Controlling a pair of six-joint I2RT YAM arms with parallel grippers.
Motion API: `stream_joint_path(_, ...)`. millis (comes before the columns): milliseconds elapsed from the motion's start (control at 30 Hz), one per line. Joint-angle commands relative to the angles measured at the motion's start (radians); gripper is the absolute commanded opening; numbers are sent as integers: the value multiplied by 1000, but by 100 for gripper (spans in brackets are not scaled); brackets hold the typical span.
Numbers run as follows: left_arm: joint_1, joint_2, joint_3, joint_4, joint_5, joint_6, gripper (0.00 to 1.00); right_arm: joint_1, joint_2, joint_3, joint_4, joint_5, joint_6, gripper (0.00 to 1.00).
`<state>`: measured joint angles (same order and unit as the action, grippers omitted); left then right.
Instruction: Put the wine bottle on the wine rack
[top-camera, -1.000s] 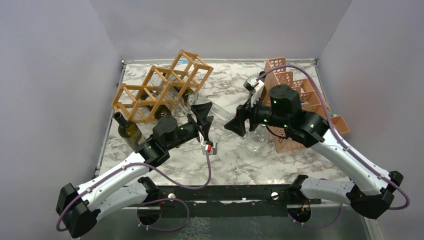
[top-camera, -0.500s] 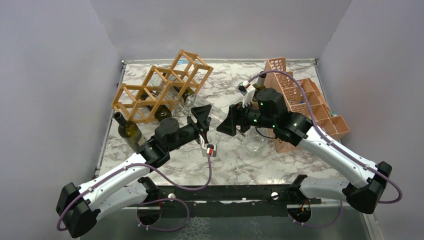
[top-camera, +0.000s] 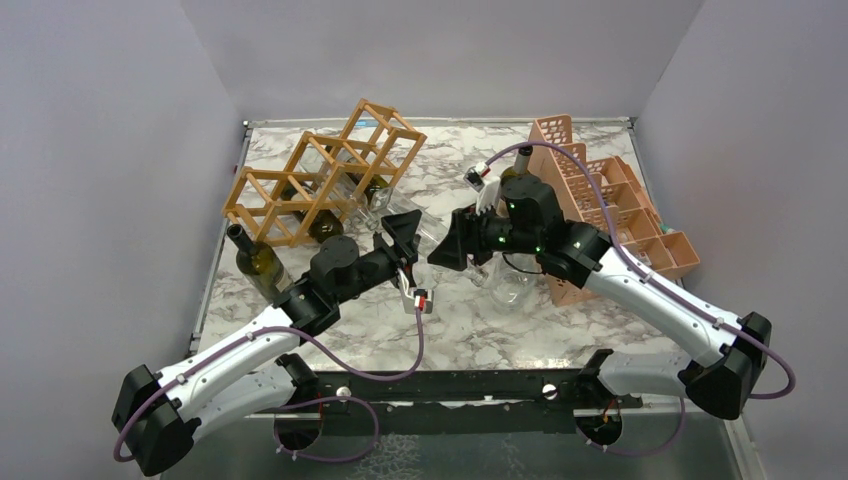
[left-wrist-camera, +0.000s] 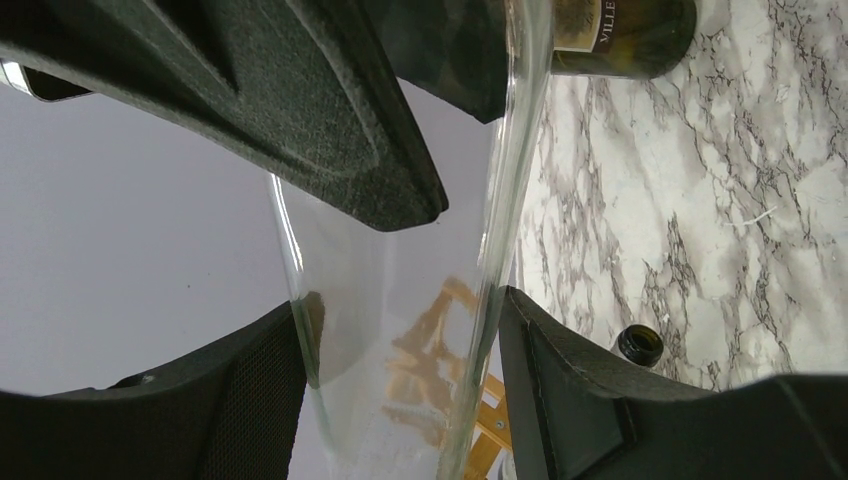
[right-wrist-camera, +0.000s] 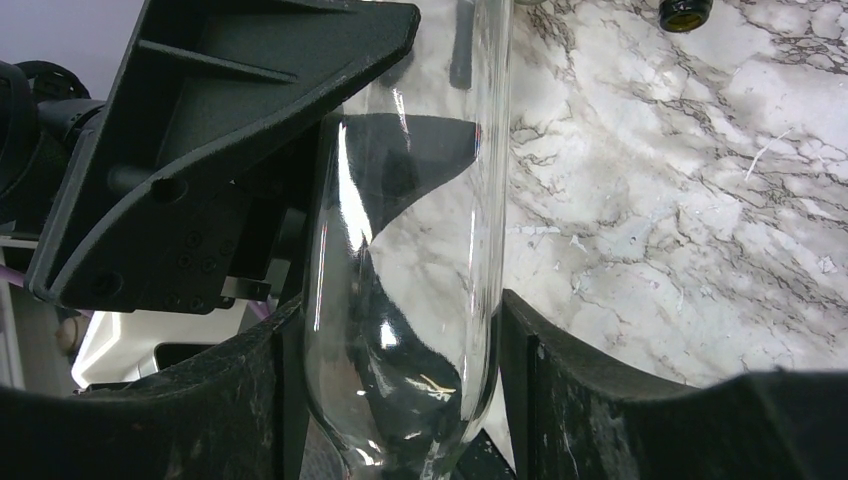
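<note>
A clear glass wine bottle (top-camera: 432, 228) hangs slanted above the table's middle, right of the wooden wine rack (top-camera: 320, 175). My left gripper (top-camera: 405, 237) is shut on it; in the left wrist view both pads press the glass (left-wrist-camera: 400, 330) between them (left-wrist-camera: 400, 400). My right gripper (top-camera: 450, 246) meets the same bottle from the right. In the right wrist view its jaws (right-wrist-camera: 400, 400) sit against both sides of the bottle (right-wrist-camera: 410, 250), near where the glass narrows. The rack holds several dark bottles in its cells.
A dark green bottle (top-camera: 258, 262) stands by the rack's near left corner. A pink stepped crate (top-camera: 600, 195) stands at the right, with a clear wine glass against its near side. Grey walls enclose the marble table (top-camera: 470, 320).
My right arm has swung left to the clear bottle, and its jaws have narrowed onto the glass. The left arm and the bottle have stayed put.
</note>
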<state>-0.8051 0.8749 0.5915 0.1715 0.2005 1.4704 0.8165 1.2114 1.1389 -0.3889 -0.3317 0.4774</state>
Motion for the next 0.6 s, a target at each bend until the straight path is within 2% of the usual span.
stream_joint_path(0,-4,-35,1,96,-5,17,21,6,11,13,41,-39,-5,11)
stream_joint_path(67,-4,-41,-3,95,-13,4,48,6,-3,10,58,-5,-21,2)
stream_joint_path(100,-3,-42,-3,91,-20,-5,77,6,-13,9,70,17,-32,1)
stream_joint_path(133,-4,-45,-1,85,-22,-11,94,6,-22,8,77,47,-46,1)
stream_joint_path(167,-4,-45,6,74,-22,-5,98,5,-32,11,81,77,-58,1)
stream_joint_path(333,-4,-32,106,-93,-42,28,99,6,-73,20,91,205,-123,1)
stream_joint_path(400,-4,-55,113,-106,-51,4,99,5,-77,22,87,255,-140,1)
stream_joint_path(467,-4,-86,102,-83,-52,-47,99,6,-76,21,84,300,-153,1)
stream_joint_path(567,-4,-128,98,-28,-64,-200,99,6,-63,15,93,357,-168,1)
